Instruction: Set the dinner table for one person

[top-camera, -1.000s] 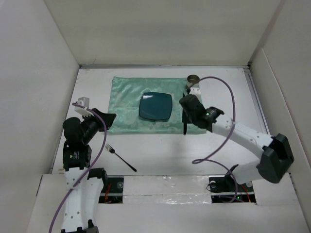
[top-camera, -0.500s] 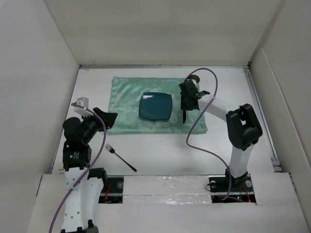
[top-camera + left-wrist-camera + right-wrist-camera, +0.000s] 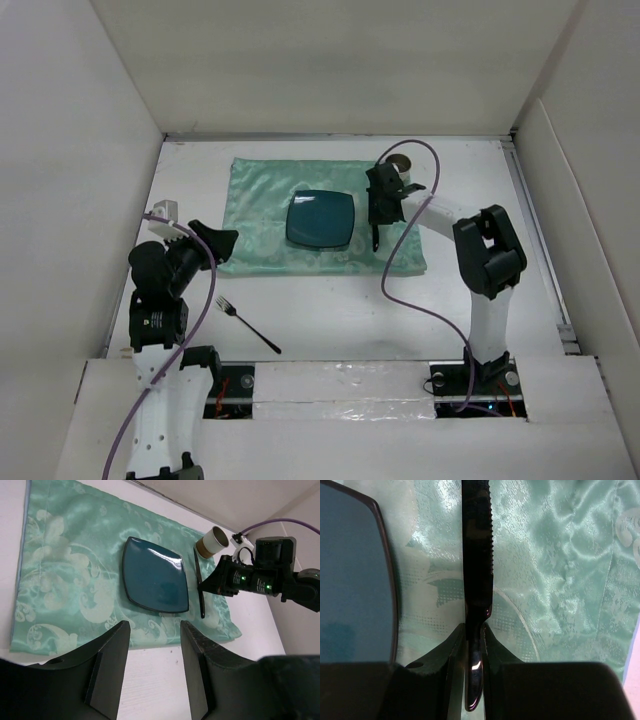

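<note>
Black and glossy, the knife is pinched at its handle between the fingers of the right gripper. Its blade runs straight up the right wrist frame, away from the jaws. The fine serrated teeth face frame right, away from the teal square plate at frame left.

From above, the knife's long axis runs top to bottom, parallel with the plate's right edge and just beside it. It sits over the right part of the mint-green patterned cloth. You cannot tell from these views whether it already lies on the cloth or hangs just over it. Letting go probably calls for a short drop at most.

The paper cup stands at the cloth's upper right corner, just beyond the right gripper.

The white matte dinner table fills the middle of the overhead frame, with the cloth in its upper half. A black fork lies on bare table at lower left, well apart from the cloth. Its tines point up-left and its handle points down-right.

The left gripper is much the nearer to the fork. Its fingers stand apart and empty, above the cloth's lower left corner, with the fork below it in the frame. Expect a slanted approach there.
</note>
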Tool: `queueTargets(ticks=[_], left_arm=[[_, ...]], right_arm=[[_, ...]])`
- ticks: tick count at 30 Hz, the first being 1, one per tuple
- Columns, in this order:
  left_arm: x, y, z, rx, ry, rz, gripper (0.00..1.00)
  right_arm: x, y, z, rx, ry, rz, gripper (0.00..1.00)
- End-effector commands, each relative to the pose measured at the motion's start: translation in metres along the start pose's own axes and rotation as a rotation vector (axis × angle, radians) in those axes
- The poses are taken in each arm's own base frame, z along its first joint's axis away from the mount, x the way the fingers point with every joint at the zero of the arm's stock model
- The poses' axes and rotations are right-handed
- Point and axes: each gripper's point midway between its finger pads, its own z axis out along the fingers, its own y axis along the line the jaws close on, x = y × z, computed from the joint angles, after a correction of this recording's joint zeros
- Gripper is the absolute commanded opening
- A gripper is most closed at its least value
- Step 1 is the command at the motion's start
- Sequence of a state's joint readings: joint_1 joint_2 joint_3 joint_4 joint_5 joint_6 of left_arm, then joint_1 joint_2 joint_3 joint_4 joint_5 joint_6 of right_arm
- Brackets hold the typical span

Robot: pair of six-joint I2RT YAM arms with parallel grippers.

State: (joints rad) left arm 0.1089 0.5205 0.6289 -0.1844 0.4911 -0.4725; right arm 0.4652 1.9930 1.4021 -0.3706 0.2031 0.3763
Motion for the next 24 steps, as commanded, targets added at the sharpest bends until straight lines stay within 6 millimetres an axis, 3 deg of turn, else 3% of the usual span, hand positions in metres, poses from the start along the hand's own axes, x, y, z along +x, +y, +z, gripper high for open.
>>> queueTargets(ticks=[1, 3, 6, 9, 10, 11, 12, 13, 14, 15, 16, 17, 18, 19, 22, 23, 24], left_arm=[[-0.008, 0.002, 0.001, -0.014, -0.034, 0.001, 0.42], [-0.005, 0.005, 0.003, -0.023, -0.021, -0.010, 0.41], [-0.006, 0.005, 0.004, -0.023, -0.024, -0.016, 0.42], [-0.005, 0.007, 0.005, -0.032, -0.016, -0.023, 0.42], [-0.005, 0.007, 0.005, -0.032, -0.016, -0.024, 0.42], [-0.005, 0.007, 0.004, -0.034, -0.018, -0.024, 0.42], [-0.006, 0.007, 0.004, -0.036, -0.027, -0.023, 0.42], [-0.007, 0.007, 0.004, -0.040, -0.026, -0.024, 0.42], [-0.007, 0.008, 0.004, -0.046, -0.028, -0.023, 0.41], [-0.005, 0.010, 0.004, -0.055, -0.019, -0.029, 0.40], [-0.006, 0.010, 0.004, -0.058, -0.020, -0.029, 0.39], [-0.007, 0.012, 0.004, -0.067, -0.026, -0.035, 0.37], [-0.008, 0.013, 0.004, -0.074, -0.036, -0.039, 0.37], [-0.010, 0.016, 0.003, -0.092, -0.047, -0.048, 0.36], [-0.016, 0.029, 0.003, -0.172, -0.066, -0.098, 0.36], [-0.021, 0.036, 0.002, -0.221, -0.092, -0.116, 0.36], [-0.021, 0.038, -0.001, -0.245, -0.106, -0.149, 0.36]], right_arm=[[-0.035, 0.012, -0.009, -0.035, -0.106, 0.002, 0.20], [-0.039, 0.012, -0.015, -0.044, -0.120, 0.004, 0.28], [-0.055, 0.015, -0.044, -0.056, -0.190, 0.004, 0.38], [-0.073, 0.031, -0.095, -0.107, -0.286, -0.018, 0.41], [-0.069, 0.031, -0.093, -0.108, -0.279, -0.026, 0.41], [-0.075, 0.040, -0.116, -0.151, -0.326, -0.040, 0.39], [-0.064, 0.065, -0.131, -0.210, -0.344, -0.084, 0.33], [-0.049, 0.077, -0.135, -0.251, -0.349, -0.130, 0.19], [-0.042, 0.089, -0.151, -0.298, -0.371, -0.150, 0.11], [-0.025, 0.119, -0.164, -0.372, -0.385, -0.193, 0.03], [-0.010, 0.135, -0.171, -0.429, -0.382, -0.223, 0.00], [0.017, 0.144, -0.169, -0.461, -0.355, -0.260, 0.00], [0.024, 0.164, -0.181, -0.528, -0.390, -0.262, 0.00], [0.051, 0.196, -0.199, -0.623, -0.394, -0.305, 0.00], [0.102, 0.236, -0.201, -0.694, -0.349, -0.363, 0.00], [0.128, 0.256, -0.214, -0.728, -0.343, -0.411, 0.04], [0.134, 0.271, -0.221, -0.740, -0.359, -0.427, 0.09]])
